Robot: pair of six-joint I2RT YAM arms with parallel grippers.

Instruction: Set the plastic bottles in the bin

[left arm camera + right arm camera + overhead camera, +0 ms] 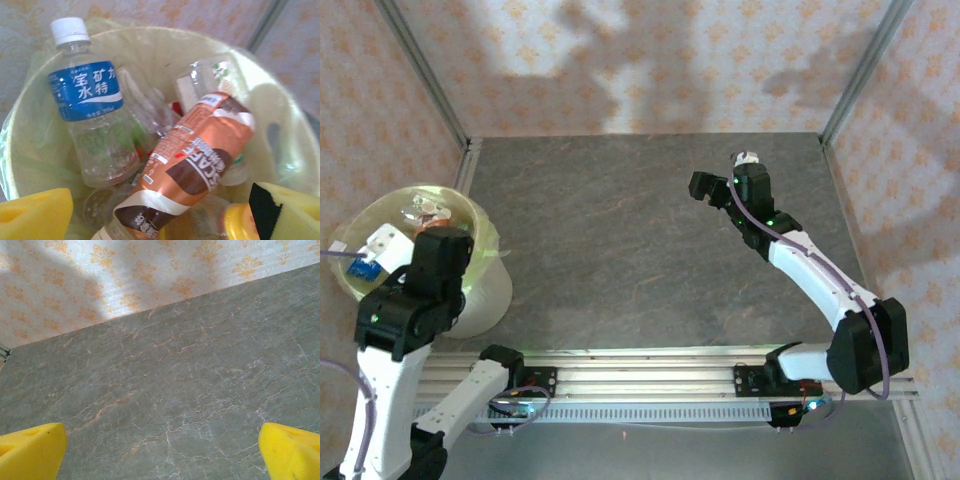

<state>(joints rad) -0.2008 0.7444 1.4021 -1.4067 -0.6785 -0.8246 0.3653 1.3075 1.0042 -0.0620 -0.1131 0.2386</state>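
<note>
Grey marbled table (620, 250), walled in.
Backed by cream wallpaper (670, 60) with orange floral motifs, framed by metal corner posts (423, 70), edged nearside by an aluminium rail (650, 362).

Grey veined table (620, 250); pale bin (490, 290) at near-left edge.

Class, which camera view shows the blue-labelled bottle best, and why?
Left wrist view: the blue-labelled bottle rests in the bin, white cap and label sharp. In the top external view the bin's contents are too small to pick apart; the right wrist view faces tabletop.
</note>
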